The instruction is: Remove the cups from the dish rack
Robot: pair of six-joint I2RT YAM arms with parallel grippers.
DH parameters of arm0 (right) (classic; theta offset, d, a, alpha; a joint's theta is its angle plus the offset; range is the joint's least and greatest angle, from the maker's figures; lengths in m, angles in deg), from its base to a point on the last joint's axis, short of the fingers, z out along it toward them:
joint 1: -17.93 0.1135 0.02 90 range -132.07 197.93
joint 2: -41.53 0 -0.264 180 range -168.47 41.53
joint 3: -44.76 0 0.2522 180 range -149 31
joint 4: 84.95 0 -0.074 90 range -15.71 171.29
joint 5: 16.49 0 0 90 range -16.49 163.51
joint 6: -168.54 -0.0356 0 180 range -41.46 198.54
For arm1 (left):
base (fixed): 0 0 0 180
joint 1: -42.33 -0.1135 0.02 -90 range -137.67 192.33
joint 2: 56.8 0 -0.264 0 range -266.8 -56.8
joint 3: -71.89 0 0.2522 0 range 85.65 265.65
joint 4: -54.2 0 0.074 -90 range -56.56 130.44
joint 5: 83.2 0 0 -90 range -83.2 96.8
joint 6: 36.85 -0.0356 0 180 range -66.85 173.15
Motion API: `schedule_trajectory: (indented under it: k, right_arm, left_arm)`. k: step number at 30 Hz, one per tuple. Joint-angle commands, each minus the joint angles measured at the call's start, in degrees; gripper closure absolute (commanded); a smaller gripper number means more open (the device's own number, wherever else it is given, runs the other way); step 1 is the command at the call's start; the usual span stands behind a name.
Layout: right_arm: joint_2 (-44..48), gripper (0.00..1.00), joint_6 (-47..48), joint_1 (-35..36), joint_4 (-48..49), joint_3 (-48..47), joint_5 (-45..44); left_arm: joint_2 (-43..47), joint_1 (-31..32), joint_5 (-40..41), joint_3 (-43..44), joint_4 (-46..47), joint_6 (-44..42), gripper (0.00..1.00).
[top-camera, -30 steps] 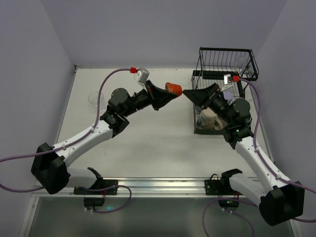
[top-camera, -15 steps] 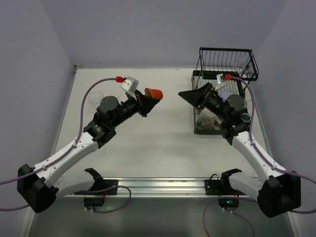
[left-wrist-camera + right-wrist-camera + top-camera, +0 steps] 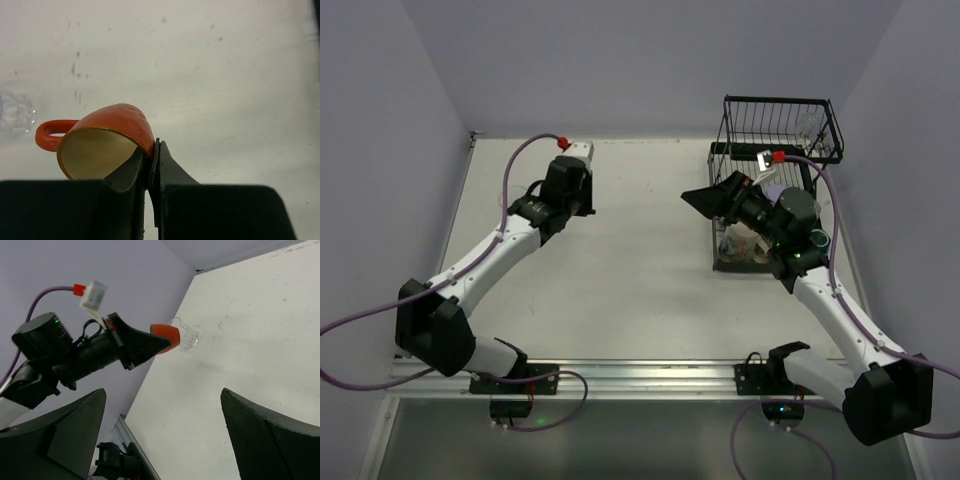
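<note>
My left gripper (image 3: pixel 152 150) is shut on the rim of an orange-red cup (image 3: pixel 107 132), one finger inside it and one outside. The cup is tilted, with its handle to the left. It hangs over the left part of the table, close to a clear glass (image 3: pixel 12 112). In the top view the left gripper (image 3: pixel 570 190) points slantwise down and hides the cup. The right wrist view shows the cup (image 3: pixel 167 337) beside the glass (image 3: pixel 187 337). My right gripper (image 3: pixel 705 197) is open and empty, just left of the black dish rack (image 3: pixel 780 125). Its jaws stand wide apart (image 3: pixel 162 390).
A beige mug (image 3: pixel 745 240) lies in the rack's lower tray, with a light blue cup (image 3: pixel 817 238) near my right wrist. A clear glass (image 3: pixel 807 125) sits in the upper basket. Walls close in the table on the left, right and far sides.
My left arm has swung left, carrying the orange-red cup from the table's middle to the left part, and now points slantwise down. My right gripper has stayed by the rack, open.
</note>
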Motion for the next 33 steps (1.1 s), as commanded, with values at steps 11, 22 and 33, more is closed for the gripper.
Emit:
schedule_trajectory:
  k: [11, 22, 33]
  right_arm:
    - [5.95, 0.01, 11.22, 0.67, -9.98, -0.05, -3.96]
    - [5.69, 0.01, 13.43, 0.67, -11.65, -0.23, -4.84]
    - [4.72, 0.01, 14.04, 0.67, -12.18, -1.37, -5.54]
  left_arm:
    - [-28.95, -6.73, 1.15, 21.47, -14.98, -5.8, 1.0]
    - [-37.75, -12.53, 0.01, 24.38, -15.87, -6.77, 1.0]
    - [-39.25, -13.59, 2.9, 25.26, -17.19, -7.91, 0.62]
